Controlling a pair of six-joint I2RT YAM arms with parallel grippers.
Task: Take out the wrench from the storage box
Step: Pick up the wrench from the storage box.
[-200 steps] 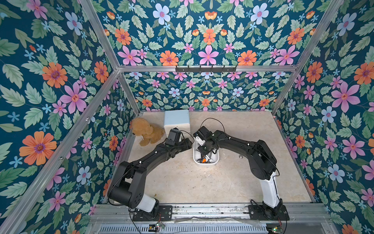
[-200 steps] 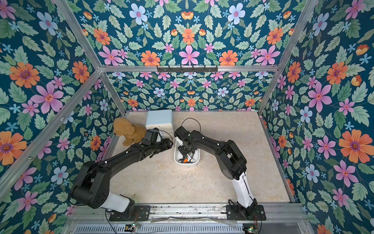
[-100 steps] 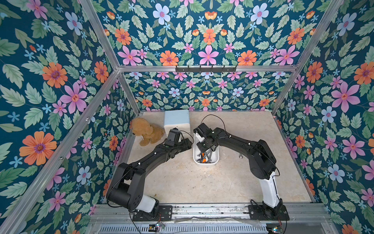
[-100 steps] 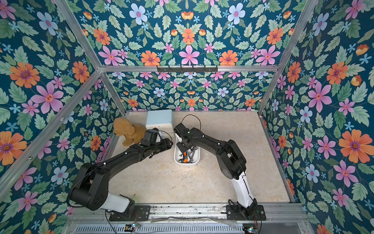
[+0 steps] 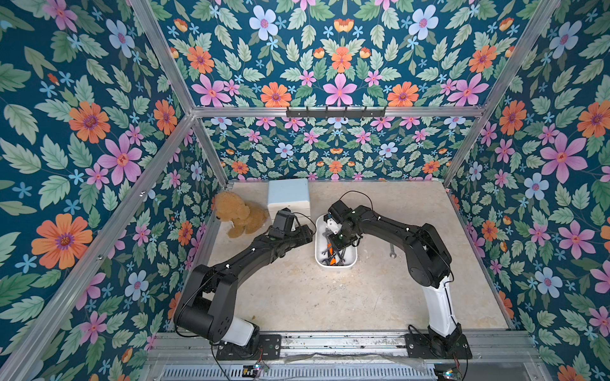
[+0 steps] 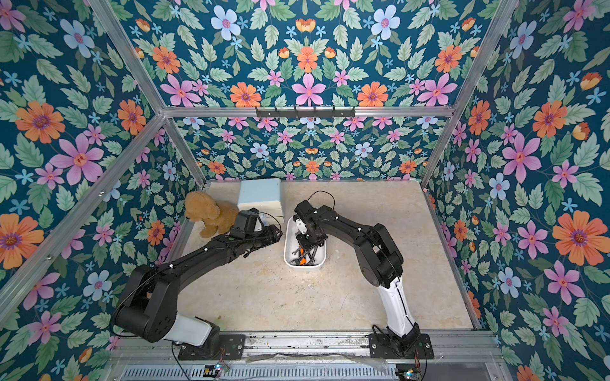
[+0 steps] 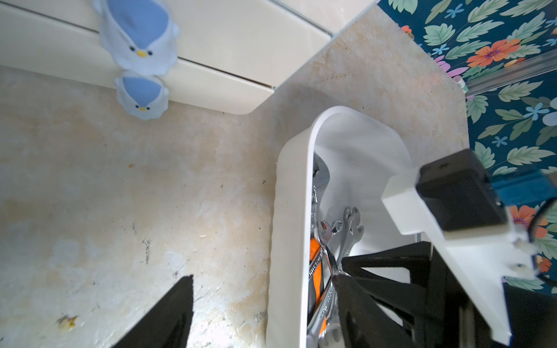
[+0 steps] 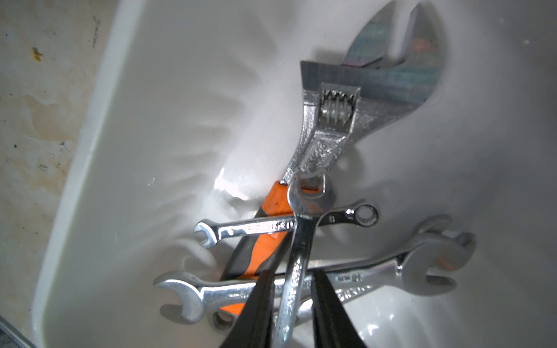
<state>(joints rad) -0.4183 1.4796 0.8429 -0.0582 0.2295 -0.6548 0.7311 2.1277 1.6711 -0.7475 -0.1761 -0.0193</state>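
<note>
The white storage box (image 5: 336, 266) (image 6: 305, 265) sits mid-table with several wrenches piled inside. My right gripper (image 8: 291, 271) (image 5: 336, 245) reaches down into it. Its jaws stand slightly apart around the shank of a shiny combination wrench (image 8: 301, 241), with a thin gap showing on one side. Under that wrench lie an orange-handled adjustable wrench (image 8: 331, 129), a small wrench (image 8: 286, 227) and a big open-end wrench (image 8: 376, 271). My left gripper (image 7: 264, 276) (image 5: 310, 231) is open and is held above the table just left of the box, without pinching it.
A white cabinet (image 5: 288, 194) with penguin-shaped knobs (image 7: 138, 36) stands at the back, close to the box. A brown plush dog (image 5: 239, 214) sits at the back left. One small wrench (image 5: 392, 251) lies on the table right of the box. Flowered walls enclose the table.
The right wrist has shifted slightly over the storage box. The left arm has not moved.
</note>
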